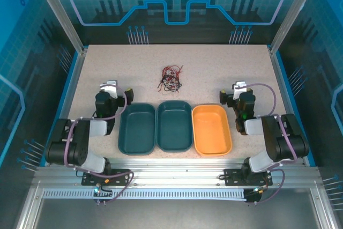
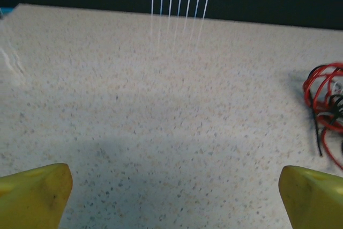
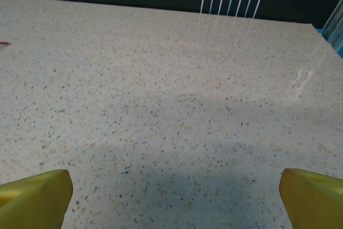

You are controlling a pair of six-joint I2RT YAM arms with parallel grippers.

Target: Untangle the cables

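The cables (image 1: 171, 78) lie in one tangled heap of red, black and white strands on the speckled table, behind the middle bin. In the left wrist view the same cables (image 2: 325, 105) sit at the right edge. My left gripper (image 1: 110, 86) moves above the table, behind and to the left of the bins, open, its yellow fingertips (image 2: 37, 194) wide apart over bare table. My right gripper (image 1: 239, 87) sits to the right of the heap, open as well, with yellow fingertips (image 3: 35, 199) spread and nothing between them. A red strand end (image 3: 3, 43) shows at the left edge of the right wrist view.
Two dark teal bins (image 1: 137, 128) (image 1: 174, 124) and an orange bin (image 1: 211, 129) stand in a row near the front, between the arms. Blue-framed walls enclose the table (image 1: 214, 63) at the back and sides.
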